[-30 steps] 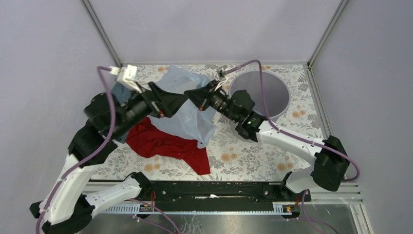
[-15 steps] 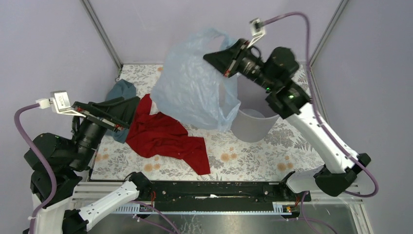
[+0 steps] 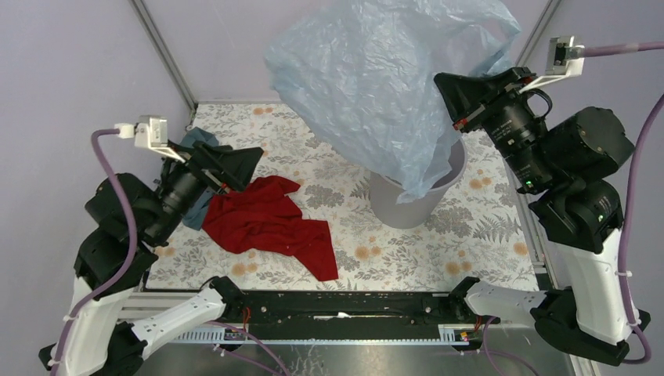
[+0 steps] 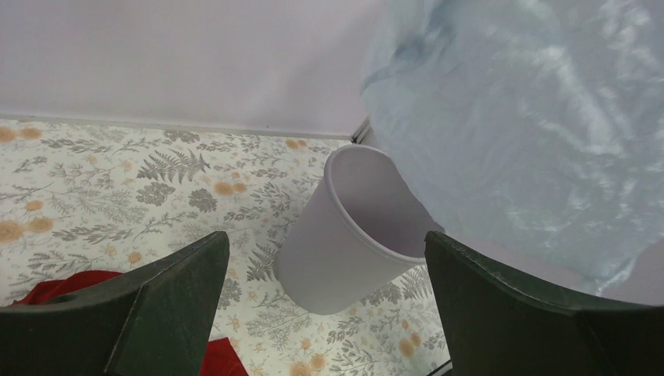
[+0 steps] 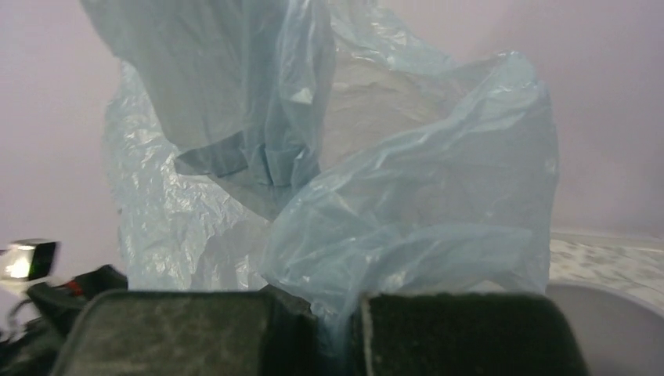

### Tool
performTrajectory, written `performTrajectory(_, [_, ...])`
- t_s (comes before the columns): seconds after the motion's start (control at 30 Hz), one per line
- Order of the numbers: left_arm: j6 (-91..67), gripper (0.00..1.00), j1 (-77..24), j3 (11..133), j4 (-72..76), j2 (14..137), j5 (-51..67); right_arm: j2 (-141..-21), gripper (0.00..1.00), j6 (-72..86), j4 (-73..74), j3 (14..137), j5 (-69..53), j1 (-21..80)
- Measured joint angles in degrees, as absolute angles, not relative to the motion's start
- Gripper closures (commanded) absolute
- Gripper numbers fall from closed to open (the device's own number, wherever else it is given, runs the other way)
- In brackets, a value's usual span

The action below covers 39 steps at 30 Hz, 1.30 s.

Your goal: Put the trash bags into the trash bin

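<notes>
My right gripper is shut on the pale blue trash bag and holds it high above the table. The film hangs down with its lowest fold over the rim of the light grey trash bin. In the right wrist view the bag is pinched between my fingers. My left gripper is open and empty, above the cloths at the left. In the left wrist view the bin stands between my fingertips, with the bag above it at the right.
A red cloth lies crumpled on the floral table left of the bin. A teal-grey cloth lies behind my left gripper. Walls close in the back and both sides.
My right gripper has lifted the bag higher and carried it right, over the bin. My left gripper has moved slightly left, and points at the bin.
</notes>
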State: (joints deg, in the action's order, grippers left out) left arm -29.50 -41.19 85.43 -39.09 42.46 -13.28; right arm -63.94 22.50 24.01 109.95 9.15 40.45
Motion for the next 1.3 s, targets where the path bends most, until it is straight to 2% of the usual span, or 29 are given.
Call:
performTrajectory(0.6, [-28.64,0.01,-41.19,87.18,-28.69,57.76,-6.83,-64.2,1.0,6.5,38.79,100.29,35.79,40.45])
performTrajectory(0.9, [-31.9,0.02,-41.19,88.49,-19.53,72.18,-3.57,-58.39,0.95,2.15,40.12,94.21,40.71,40.45])
performTrajectory(0.97, [-32.71,0.11,-41.21,88.44,-17.17,74.28,-3.05,-56.12,0.95,1.83,40.56,93.34,41.06,40.45])
performTrajectory(1.1, [-32.64,0.17,-42.74,88.53,-9.91,78.91,-1.56,-53.19,0.94,1.34,40.91,93.1,41.04,40.45])
performTrajectory(1.2, [-31.11,0.25,-46.76,89.56,-6.22,84.01,-1.98,-51.59,0.92,1.28,40.86,93.1,40.91,40.45])
performTrajectory(1.3, [-29.23,0.28,-50.61,90.45,-4.58,89.3,-2.9,-51.37,0.91,1.19,40.71,93.1,40.77,40.45])
